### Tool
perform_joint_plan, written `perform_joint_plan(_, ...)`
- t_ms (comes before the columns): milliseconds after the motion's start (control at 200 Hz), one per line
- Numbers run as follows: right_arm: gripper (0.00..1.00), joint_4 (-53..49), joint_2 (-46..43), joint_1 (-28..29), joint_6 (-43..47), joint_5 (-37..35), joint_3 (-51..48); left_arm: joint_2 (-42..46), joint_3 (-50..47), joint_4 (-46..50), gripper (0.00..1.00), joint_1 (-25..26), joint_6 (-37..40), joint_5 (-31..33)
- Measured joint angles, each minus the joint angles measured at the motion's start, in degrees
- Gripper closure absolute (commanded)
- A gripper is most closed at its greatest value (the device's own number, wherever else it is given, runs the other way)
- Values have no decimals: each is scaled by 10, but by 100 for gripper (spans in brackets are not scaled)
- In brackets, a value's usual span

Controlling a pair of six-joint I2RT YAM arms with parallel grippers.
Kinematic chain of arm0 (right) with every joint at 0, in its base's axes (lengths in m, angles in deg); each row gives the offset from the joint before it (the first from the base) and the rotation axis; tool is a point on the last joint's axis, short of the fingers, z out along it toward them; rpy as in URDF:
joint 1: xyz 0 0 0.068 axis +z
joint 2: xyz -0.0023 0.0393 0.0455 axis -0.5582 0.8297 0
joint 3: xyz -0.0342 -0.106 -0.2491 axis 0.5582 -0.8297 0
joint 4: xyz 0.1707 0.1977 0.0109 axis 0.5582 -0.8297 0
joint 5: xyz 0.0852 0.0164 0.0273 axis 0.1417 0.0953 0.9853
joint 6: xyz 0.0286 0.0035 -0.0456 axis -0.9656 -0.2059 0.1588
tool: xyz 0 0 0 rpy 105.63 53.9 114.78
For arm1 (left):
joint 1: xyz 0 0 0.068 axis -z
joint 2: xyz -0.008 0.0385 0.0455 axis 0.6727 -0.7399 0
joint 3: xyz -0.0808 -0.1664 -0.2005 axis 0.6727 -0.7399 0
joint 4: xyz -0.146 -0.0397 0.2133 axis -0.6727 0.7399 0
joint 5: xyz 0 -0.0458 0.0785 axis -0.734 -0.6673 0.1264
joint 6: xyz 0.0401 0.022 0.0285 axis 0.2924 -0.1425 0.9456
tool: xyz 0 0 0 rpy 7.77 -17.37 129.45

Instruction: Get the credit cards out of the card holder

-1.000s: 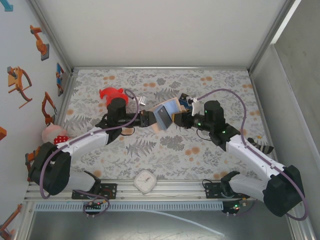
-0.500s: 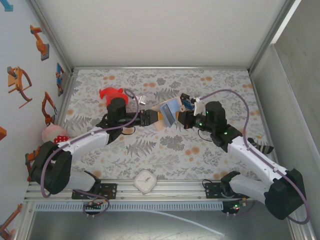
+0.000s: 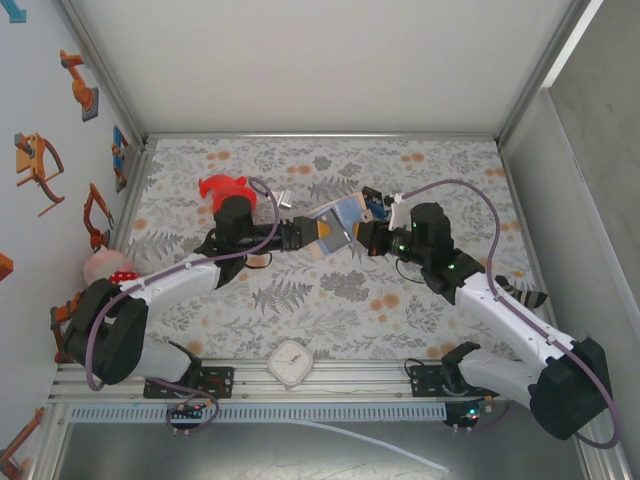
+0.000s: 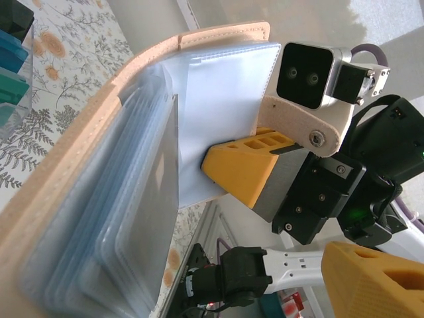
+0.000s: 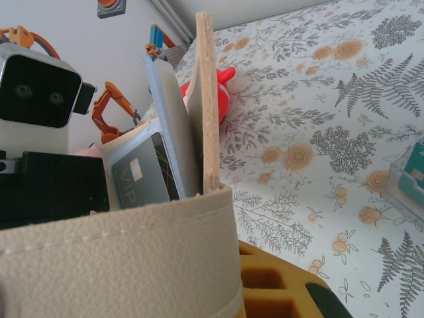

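Holding the card holder (image 3: pixel 335 222) up over mid-table: right gripper (image 3: pixel 362 236) was clamped on one flap, left gripper (image 3: pixel 306 237) stood wide at the other side. Credit cards (image 5: pixel 140 173) sat in their sleeves; none out yet, as far as I saw.

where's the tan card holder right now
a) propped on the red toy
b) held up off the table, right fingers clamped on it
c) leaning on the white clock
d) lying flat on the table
b: the right gripper is shut on the card holder, its yellow fingers pinching the pale blue flap above the table.
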Motion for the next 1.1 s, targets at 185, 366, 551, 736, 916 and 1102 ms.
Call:
perform_joint_plan(185,100,15,0,0,-26,0,-6,-4,6,34,17,9,30,17)
perform_joint_plan(366,100,31,0,0,-54,0,-20,-5,45,117,26,37,94,50)
perform_joint_plan(551,100,44,0,3,-71,0,-23,-5,54,148,43,43,132,81)
perform_joint_plan(736,100,46,0,9,-78,2,-23,-5,54,175,67,43,156,112)
perform_joint_plan(916,88,28,-2,10,-74,-11,-23,-5,61,199,89,45,181,119)
perform_joint_plan(1102,75,-22,-40,12,-52,-41,-23,9,61,252,94,43,214,120)
